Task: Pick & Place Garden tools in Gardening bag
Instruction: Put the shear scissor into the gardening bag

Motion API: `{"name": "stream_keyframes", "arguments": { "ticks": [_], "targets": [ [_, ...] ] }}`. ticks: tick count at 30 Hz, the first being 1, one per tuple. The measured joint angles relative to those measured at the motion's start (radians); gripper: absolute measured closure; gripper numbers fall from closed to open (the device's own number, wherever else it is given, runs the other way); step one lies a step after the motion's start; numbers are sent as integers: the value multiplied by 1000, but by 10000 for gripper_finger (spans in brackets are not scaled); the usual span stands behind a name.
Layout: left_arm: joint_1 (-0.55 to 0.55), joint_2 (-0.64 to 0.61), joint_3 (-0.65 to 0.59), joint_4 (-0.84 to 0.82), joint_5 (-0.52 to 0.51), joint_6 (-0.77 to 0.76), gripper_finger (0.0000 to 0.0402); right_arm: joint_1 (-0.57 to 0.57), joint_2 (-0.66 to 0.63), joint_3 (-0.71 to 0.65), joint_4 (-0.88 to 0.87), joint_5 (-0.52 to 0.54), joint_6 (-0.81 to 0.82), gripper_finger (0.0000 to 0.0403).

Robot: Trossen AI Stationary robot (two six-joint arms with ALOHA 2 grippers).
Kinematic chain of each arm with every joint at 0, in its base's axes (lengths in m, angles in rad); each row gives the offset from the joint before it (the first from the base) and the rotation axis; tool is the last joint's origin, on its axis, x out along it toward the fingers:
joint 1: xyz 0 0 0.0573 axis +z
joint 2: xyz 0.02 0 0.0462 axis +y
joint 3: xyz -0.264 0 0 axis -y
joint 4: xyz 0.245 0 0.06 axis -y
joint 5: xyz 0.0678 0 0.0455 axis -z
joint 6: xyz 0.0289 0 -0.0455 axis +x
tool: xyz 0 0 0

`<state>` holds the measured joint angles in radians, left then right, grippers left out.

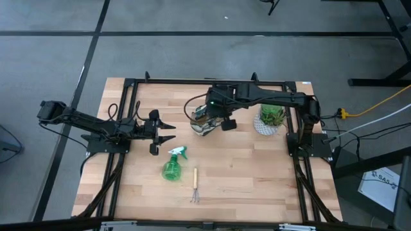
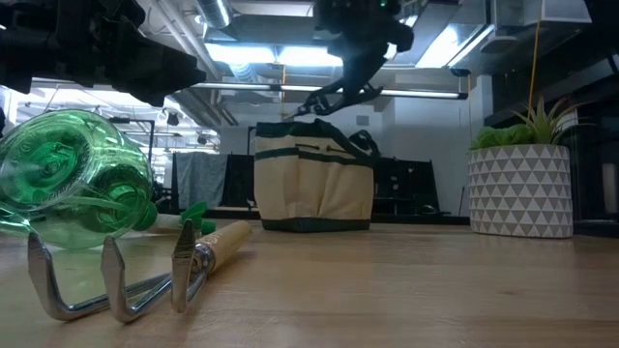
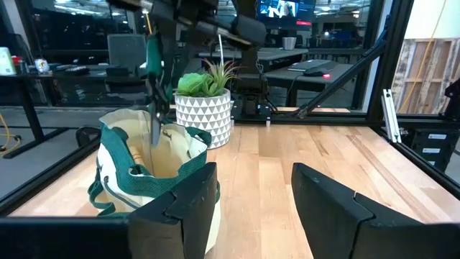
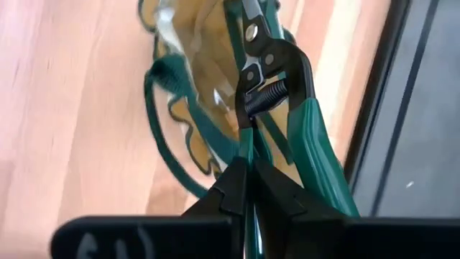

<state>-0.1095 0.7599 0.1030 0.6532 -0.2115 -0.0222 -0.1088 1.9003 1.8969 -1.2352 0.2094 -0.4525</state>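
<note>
Below the right gripper (image 4: 248, 188), clamped on the pruning shears (image 4: 280, 108), gaped the gardening bag (image 1: 204, 124); spray bottle (image 1: 172, 165) and rake (image 1: 194, 186) remained out.

You get even, bright overhead light on the surface (image 1: 244, 160), with only faint shadows. From table height, ceiling lights (image 2: 242, 53) glare behind the gardening bag (image 2: 314, 184). The spray bottle (image 2: 73, 179) looms soft; the right wrist picture is motion-blurred.
</note>
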Motion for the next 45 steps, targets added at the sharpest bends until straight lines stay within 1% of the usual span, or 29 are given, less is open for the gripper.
{"name": "stream_keyframes", "arguments": {
  "ticks": [5,8,14,20,31,37,45],
  "targets": [
    [0,0,0,0,0,0,226,19,0,14,-47,49,-54,383],
    [0,0,0,0,0,0,224,26,0,14,-75,52,-91,383],
    [0,0,0,0,0,0,226,25,0,14,-34,61,-256,383],
    [0,0,0,0,0,0,224,18,15,13,17,60,-363,383],
    [0,0,0,-7,0,0,224,-7,84,13,42,60,-394,383],
    [0,0,0,-7,0,0,224,-16,87,13,60,60,-394,382],
    [0,0,0,-7,0,0,225,-16,85,13,55,59,-370,355]
  ]
}}
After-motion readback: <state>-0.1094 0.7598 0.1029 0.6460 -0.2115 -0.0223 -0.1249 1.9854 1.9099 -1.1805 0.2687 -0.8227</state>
